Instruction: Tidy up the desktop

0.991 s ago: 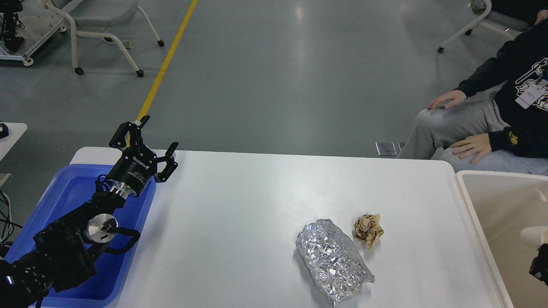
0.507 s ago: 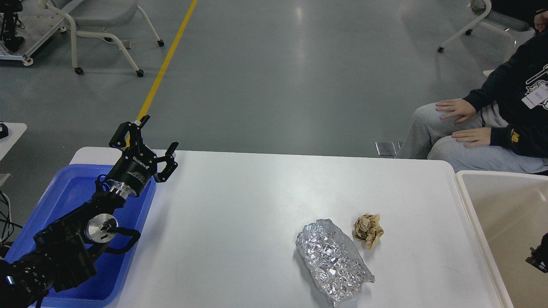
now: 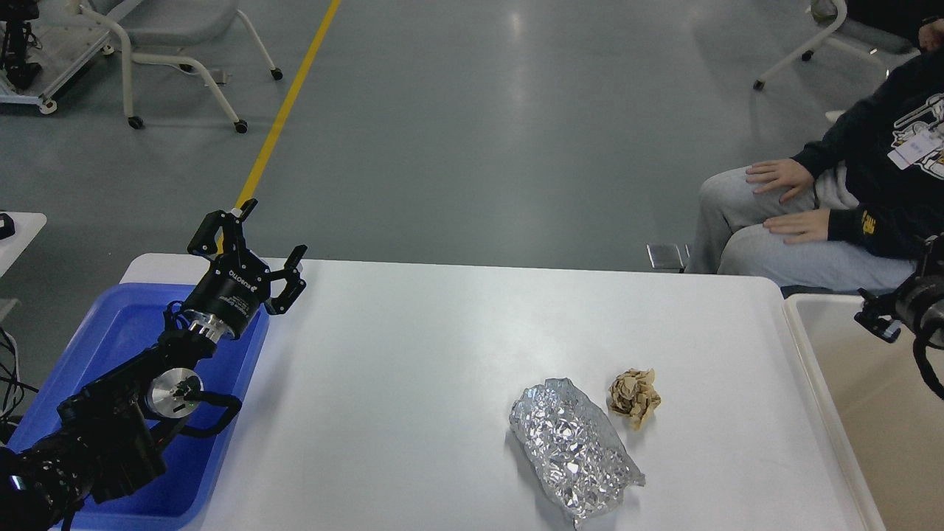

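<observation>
Up at the far-left corner, the left gripper (image 3: 269, 236) hangs in the air with its two black fingers spread wide apart and nothing between them, one fingertip reaching past the table's far edge and the other over the corner of the desktop (image 3: 413, 354). Its wrist and arm run back down and to the left across the blue tray (image 3: 118, 332), which sits along the left side of the white top with its near end partly hidden under the arm. The right gripper (image 3: 877, 318) shows only as a small dark shape at the right edge, above the cream bin (image 3: 841, 413); its fingers cannot be told apart, so I cannot tell whether they are spread or closed. That bin stands just beside the desktop's right edge. The desktop itself fills the lower middle of the view, white and slightly glossy with rounded far corners. On its right half, toward the near side, lies a crumpled foil wrapper (image 3: 574, 450), set at a slant, and just beyond its far-right end is a small crumpled brown paper ball (image 3: 634, 397), very close to the foil; whether they touch is unclear. Beyond the table's far-right corner a seated person (image 3: 833, 221) in grey trousers and a dark top rests both hands on their thighs.
</observation>
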`<action>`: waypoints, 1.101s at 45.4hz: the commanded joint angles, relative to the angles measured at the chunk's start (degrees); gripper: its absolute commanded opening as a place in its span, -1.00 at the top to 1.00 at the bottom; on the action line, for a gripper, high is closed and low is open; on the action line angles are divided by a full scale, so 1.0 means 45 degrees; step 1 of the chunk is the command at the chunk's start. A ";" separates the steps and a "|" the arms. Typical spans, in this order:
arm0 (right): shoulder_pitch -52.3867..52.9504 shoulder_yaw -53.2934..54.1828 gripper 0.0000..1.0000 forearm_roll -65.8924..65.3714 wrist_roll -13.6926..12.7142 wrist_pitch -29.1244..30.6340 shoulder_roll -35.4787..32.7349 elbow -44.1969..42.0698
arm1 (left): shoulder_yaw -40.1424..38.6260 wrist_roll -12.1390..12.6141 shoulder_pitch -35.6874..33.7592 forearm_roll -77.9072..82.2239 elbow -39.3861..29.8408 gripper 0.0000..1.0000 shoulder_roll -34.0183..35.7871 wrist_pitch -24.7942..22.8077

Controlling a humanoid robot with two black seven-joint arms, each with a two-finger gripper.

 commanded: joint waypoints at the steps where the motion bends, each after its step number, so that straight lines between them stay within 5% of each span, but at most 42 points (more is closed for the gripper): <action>1: 0.0715 0.1025 -1.00 0.0186 0.0848 0.2454 0.0157 0.1986 | 0.0000 -0.0002 0.0003 0.0000 -0.0004 -1.00 -0.0001 0.0000; 28: -0.0866 0.2902 -1.00 0.0011 0.0867 0.3550 0.3907 0.3042 | 0.0000 -0.0002 0.0003 0.0000 0.0015 -1.00 -0.0001 0.0000; 50: -0.2175 0.2706 -1.00 -0.0808 0.0886 0.4156 0.4748 0.2807 | 0.0000 -0.0022 0.0003 0.0000 -0.0004 -1.00 -0.0001 0.0000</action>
